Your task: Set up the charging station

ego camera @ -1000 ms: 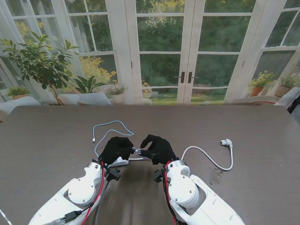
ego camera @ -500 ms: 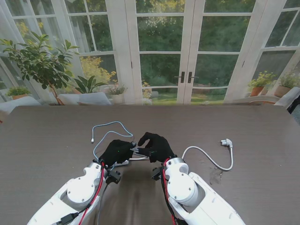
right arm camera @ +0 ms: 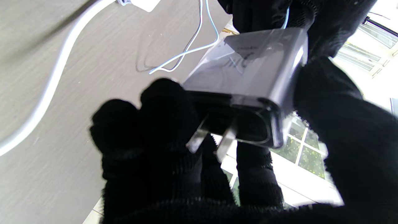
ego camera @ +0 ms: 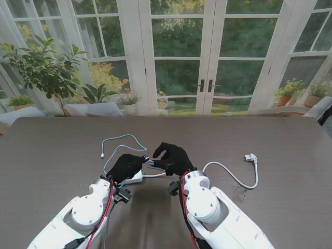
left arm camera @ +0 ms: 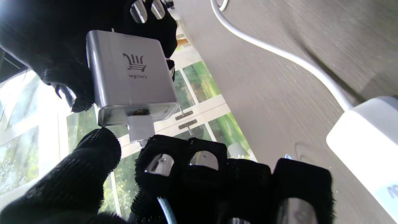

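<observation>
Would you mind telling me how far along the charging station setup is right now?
Done: the thin cable's plug sits at the charger's port. In hand: the right hand holds the charger, prongs bare, while the left hand grips the cable. Left: plugging the charger into the power strip, whose own plug lies loose.

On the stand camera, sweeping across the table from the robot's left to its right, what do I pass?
thin cable's loose end → left hand → charger block held between the hands → right hand → thick white cord → wall plug
</observation>
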